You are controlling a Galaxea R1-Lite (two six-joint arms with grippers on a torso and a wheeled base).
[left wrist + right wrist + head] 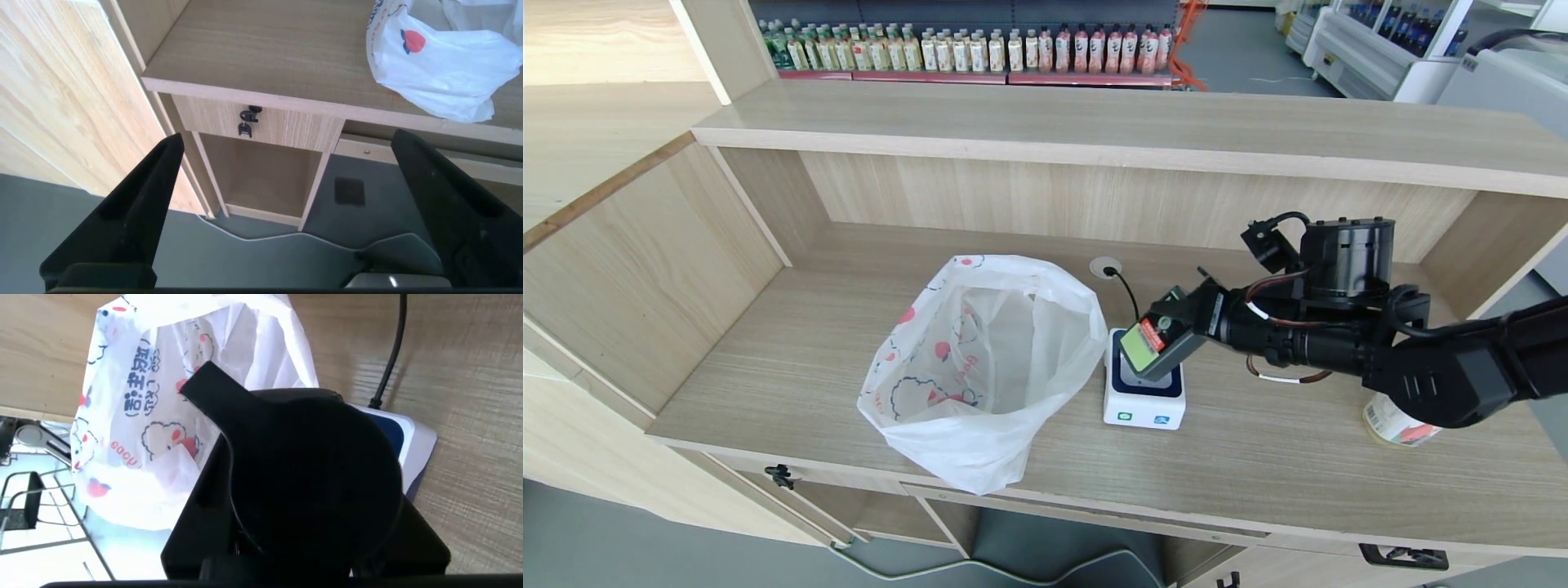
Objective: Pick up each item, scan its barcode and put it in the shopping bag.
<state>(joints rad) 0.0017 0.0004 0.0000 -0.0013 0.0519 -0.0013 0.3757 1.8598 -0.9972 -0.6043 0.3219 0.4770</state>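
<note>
A small green-faced packet (1150,347) with a red label is hanging tilted just above the white scanner (1143,404), with the right gripper (1174,325) clamping it from the scanner's right. The open shopping bag (980,359) is standing just left of the scanner, its mouth gaping upward. Bare counter (1258,465) is lying in front of the scanner, and a cable (1129,294) is running behind it. A jar (1392,425) is sitting well right of the scanner, near the front edge. The left gripper (286,212) is hanging spread wide below the counter edge, beyond the bag.

A shop: drink bottles (964,51) shelved behind a wooden checkout counter (1094,122)
</note>
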